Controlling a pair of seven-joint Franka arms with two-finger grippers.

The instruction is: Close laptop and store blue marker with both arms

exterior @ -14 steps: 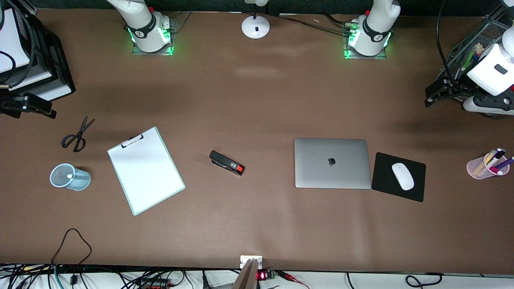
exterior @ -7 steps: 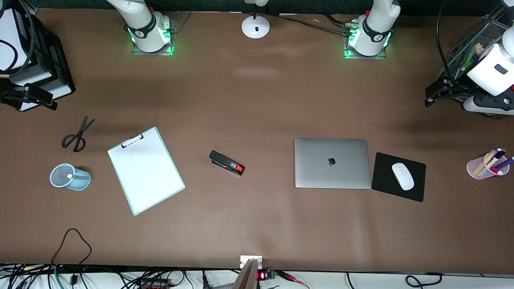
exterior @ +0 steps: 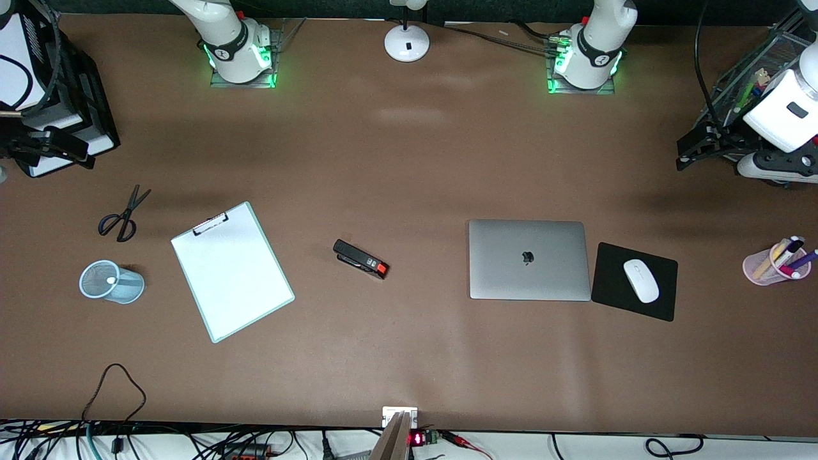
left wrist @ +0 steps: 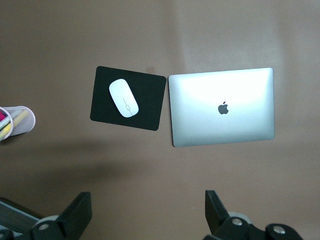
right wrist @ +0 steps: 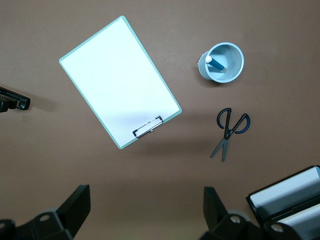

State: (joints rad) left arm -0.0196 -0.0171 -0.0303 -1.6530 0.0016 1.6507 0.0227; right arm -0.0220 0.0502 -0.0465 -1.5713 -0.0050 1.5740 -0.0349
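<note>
The laptop (exterior: pixel 528 259) lies shut on the table, lid up with the dark logo showing; it also shows in the left wrist view (left wrist: pixel 222 106). The blue marker (right wrist: pixel 216 64) stands in a light blue mesh cup (exterior: pixel 112 282) that leans over, toward the right arm's end; only its whitish end (exterior: pixel 111 280) shows in the front view. My left gripper (exterior: pixel 693 150) is open and empty, high over the table beside the wire tray, its fingers (left wrist: pixel 77 212) wide apart. My right gripper (exterior: pixel 64 148) is open and empty, high over the black paper tray's edge, fingers (right wrist: pixel 77 205) wide apart.
A white clipboard (exterior: pixel 231 271), scissors (exterior: pixel 121 216) and a black stapler (exterior: pixel 361 259) lie between the cup and the laptop. A white mouse (exterior: pixel 641 280) sits on a black pad (exterior: pixel 610 300). A pink pen cup (exterior: pixel 776 262), wire tray (exterior: pixel 760 70), black paper tray (exterior: pixel 64 96) and lamp base (exterior: pixel 407 43) stand around.
My right gripper has drifted away from the front camera, over the black paper tray. The left arm, the laptop and the marker have not moved.
</note>
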